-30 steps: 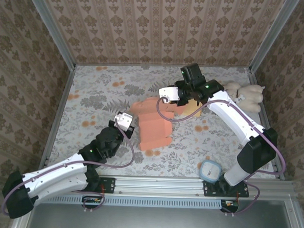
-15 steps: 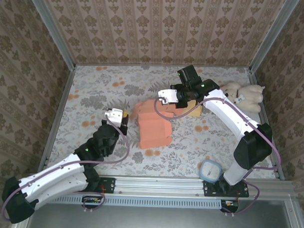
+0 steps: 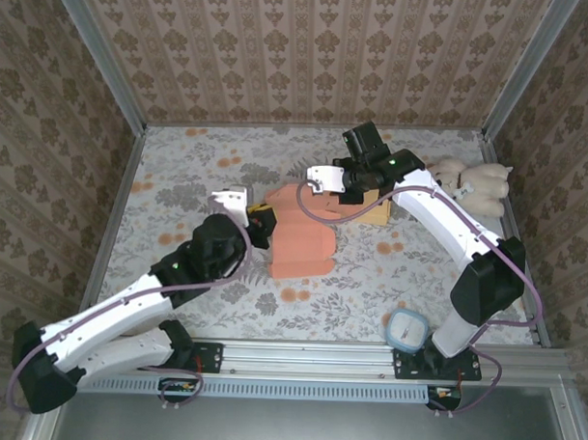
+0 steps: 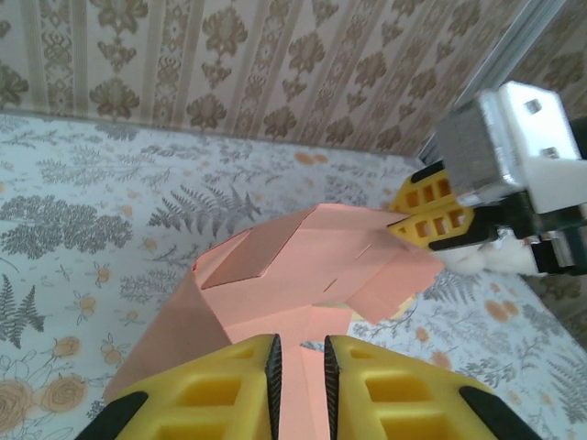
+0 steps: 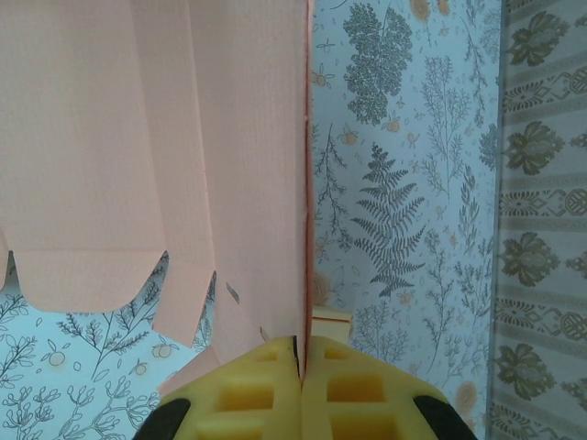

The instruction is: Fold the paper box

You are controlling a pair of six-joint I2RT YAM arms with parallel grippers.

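The orange paper box (image 3: 298,238) lies partly folded in the middle of the table, with flaps spread out. My left gripper (image 3: 261,227) is at its left edge. In the left wrist view the box (image 4: 303,266) rises ahead and shows through the narrow, empty gap of the left gripper (image 4: 303,367), whose jaws stand slightly apart. My right gripper (image 3: 356,191) holds the far right corner. In the right wrist view the right gripper (image 5: 301,362) is pinched shut on an upright panel edge of the box (image 5: 183,137). Its yellow fingers (image 4: 431,215) also show from the left wrist.
A cream plush toy (image 3: 474,180) lies at the back right. A small tan box (image 3: 379,209) sits under the right arm, also seen as a tan box (image 5: 330,321) past the right fingers. A round blue-lidded container (image 3: 407,330) stands near the right base. Metal rails edge the table.
My left arm swung forward and right to the box's left edge, its jaws parting a little. My right gripper closed on the far panel, and the box shifted slightly.
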